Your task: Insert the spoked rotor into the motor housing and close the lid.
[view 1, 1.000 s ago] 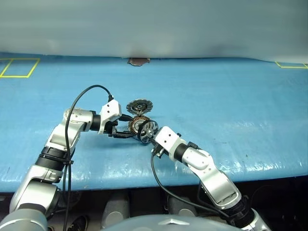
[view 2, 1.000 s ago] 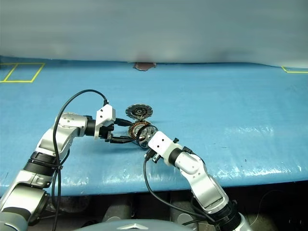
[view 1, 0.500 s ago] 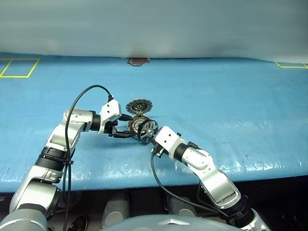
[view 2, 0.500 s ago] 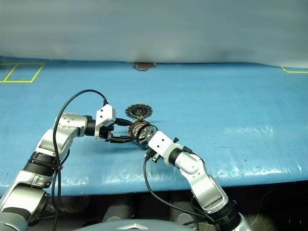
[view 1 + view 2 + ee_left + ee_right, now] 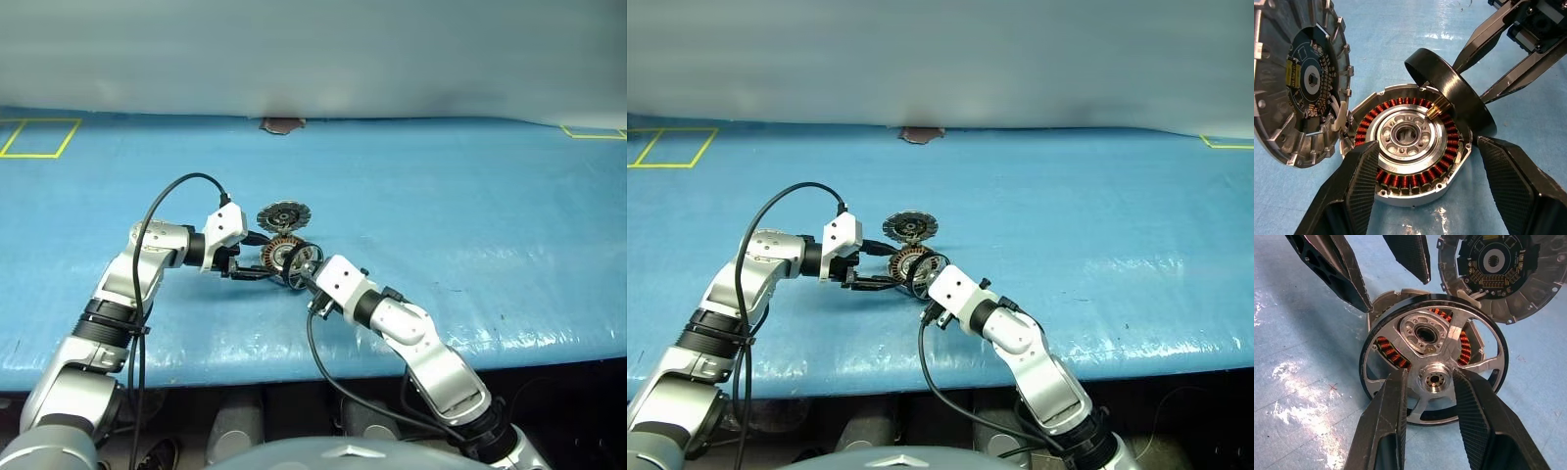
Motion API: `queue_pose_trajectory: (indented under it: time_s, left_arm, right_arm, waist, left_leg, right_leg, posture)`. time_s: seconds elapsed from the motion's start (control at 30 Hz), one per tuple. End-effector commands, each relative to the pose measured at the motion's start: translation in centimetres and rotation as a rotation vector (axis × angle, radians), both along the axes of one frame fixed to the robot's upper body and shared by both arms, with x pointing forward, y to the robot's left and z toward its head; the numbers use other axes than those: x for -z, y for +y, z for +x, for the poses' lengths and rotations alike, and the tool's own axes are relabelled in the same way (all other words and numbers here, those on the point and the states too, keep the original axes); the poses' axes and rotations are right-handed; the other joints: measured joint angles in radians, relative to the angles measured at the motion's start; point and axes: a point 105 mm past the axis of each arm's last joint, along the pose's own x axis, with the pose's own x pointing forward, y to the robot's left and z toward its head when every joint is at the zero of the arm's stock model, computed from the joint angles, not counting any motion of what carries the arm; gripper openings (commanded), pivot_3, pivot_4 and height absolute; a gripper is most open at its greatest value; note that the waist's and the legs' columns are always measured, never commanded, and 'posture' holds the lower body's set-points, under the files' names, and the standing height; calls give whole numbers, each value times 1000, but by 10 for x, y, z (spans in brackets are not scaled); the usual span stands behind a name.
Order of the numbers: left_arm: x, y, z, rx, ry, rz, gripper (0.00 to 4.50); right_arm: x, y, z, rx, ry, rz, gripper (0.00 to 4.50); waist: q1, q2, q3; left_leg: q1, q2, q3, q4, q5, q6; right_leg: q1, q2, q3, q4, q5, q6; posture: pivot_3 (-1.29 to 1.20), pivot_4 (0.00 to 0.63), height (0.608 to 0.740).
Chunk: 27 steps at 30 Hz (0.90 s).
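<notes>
Right wrist view shows the right gripper [image 5: 1432, 382] with its 2 black fingers closed on the central hub of the spoked rotor [image 5: 1432, 377], which is held tilted over the motor housing [image 5: 1400, 308]; the rotor's rim and spokes cover most of the housing, so its copper windings show in slivers between the spokes at about 9 and 2 o'clock of the hub. The lid [image 5: 1498, 271] lies open past the housing, toward 1 o'clock, and its far edge is cut off by the frame. In the left wrist view the housing [image 5: 1408, 142] sits on the blue table cover [image 5: 1400, 29], its winding ring plain around the silver hub, with the left gripper [image 5: 1435, 181] straddling it, 1 finger close on each side; the jaws stand wide, and whether the pads touch the housing wall is hard to make out. There the rotor [image 5: 1449, 90] appears edge-on as a dark band, hiding the windings at about 1 o'clock. The lid [image 5: 1298, 83] stands hinged at the housing's 9 o'clock edge, partly cut off. In the left eye view the parts are small and the rotor's seating cannot be judged.
</notes>
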Motion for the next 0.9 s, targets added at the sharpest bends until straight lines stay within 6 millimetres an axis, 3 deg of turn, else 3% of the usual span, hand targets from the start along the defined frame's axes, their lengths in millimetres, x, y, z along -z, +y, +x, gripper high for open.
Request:
queue_pose_trajectory:
  time_s: [0.03,0.9]
  left_arm:
    - [-9,-3,5,13,-40,1,3508]
    - [-7,-4,7,16,-44,0,3508]
  right_arm:
    - [-18,0,2,5,-60,27,1534]
    - [-23,-2,2,14,-56,63,1534]
  waist:
    - [0,0,0]
    - [1,0,0]
  left_leg:
    - [0,0,0,0,0,0]
    - [0,0,0,0,0,0]
  right_leg:
    - [0,0,0,0,0,0]
    - [0,0,0,0,0,0]
  posture:
    - [0,150,740]
    - [0,150,740]
